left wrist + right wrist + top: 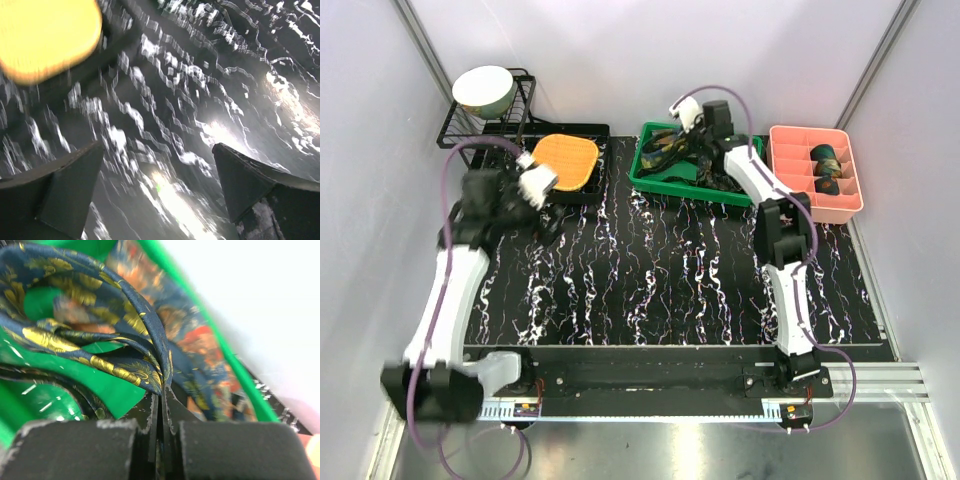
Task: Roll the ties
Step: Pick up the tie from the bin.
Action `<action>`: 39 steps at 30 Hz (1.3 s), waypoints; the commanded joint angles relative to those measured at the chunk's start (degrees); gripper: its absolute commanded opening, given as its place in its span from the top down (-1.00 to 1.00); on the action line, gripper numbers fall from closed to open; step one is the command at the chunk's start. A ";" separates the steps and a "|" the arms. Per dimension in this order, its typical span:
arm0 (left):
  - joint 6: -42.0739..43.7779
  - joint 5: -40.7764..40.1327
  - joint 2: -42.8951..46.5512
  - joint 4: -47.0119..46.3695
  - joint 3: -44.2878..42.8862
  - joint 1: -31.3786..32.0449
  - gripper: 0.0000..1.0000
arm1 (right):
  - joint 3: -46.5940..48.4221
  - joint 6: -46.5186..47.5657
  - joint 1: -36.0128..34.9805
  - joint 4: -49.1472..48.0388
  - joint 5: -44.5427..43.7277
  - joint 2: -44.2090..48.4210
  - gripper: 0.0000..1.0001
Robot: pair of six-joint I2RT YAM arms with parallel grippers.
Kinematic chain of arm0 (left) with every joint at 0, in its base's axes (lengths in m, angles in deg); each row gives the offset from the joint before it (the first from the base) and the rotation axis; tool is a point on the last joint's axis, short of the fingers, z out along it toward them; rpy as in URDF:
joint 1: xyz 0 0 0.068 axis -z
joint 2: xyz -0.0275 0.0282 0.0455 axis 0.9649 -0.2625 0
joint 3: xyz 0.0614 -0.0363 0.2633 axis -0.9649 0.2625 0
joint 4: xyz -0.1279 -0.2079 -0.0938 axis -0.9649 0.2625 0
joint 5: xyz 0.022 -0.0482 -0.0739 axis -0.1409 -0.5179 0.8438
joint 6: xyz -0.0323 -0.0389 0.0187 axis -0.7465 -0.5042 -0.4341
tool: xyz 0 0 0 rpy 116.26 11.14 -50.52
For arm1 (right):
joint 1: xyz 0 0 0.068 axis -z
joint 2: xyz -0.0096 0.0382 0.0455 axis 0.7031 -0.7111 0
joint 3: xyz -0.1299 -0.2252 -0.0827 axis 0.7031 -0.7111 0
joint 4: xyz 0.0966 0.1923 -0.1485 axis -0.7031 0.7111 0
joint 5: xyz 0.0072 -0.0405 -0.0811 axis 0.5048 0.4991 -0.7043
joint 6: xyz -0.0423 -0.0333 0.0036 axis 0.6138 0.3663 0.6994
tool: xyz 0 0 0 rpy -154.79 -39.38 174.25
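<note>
The right arm (775, 230) stretches forward into the green bin (645, 178), and the right claw (161, 402) is pinched tight on a navy tie (125, 337) heaped there. The left arm (455, 290) bends toward the orange pad (567, 160), with the left claw (157, 150) spread wide above the black marbled mat (200, 95), gripping nothing. Two rolled ties (828, 160) sit in the pink tray (790, 140)

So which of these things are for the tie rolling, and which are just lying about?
For the job: navy paisley tie, pinched in the right end effector; loose ties in the green tray; rolled ties in the pink tray.
Lying about: orange pad; bowl; wire rack.
</note>
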 commanded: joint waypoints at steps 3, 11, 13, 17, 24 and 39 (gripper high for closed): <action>9.53 3.46 -21.07 -19.79 -16.36 10.30 -0.97 | -4.99 -5.19 1.50 -2.99 5.79 8.87 1.00; 16.13 4.98 -49.99 -29.42 -41.92 19.97 -0.93 | -11.23 -5.89 2.64 -7.82 7.29 10.64 1.00; 14.04 4.29 -56.76 -30.91 -45.47 21.28 -0.94 | -12.02 -6.24 3.00 -8.96 7.99 10.55 1.00; 10.51 2.79 -63.27 -35.21 -50.31 22.87 -0.97 | -12.55 -7.03 3.44 -10.11 8.69 10.55 1.00; 8.57 2.00 -68.20 -40.58 -51.99 25.16 -0.97 | -13.78 -8.00 3.96 -11.60 10.80 11.34 1.00; 4.71 -0.02 -76.46 -40.32 -60.16 27.01 -0.97 | -12.82 -9.93 4.05 -8.27 18.00 12.13 1.00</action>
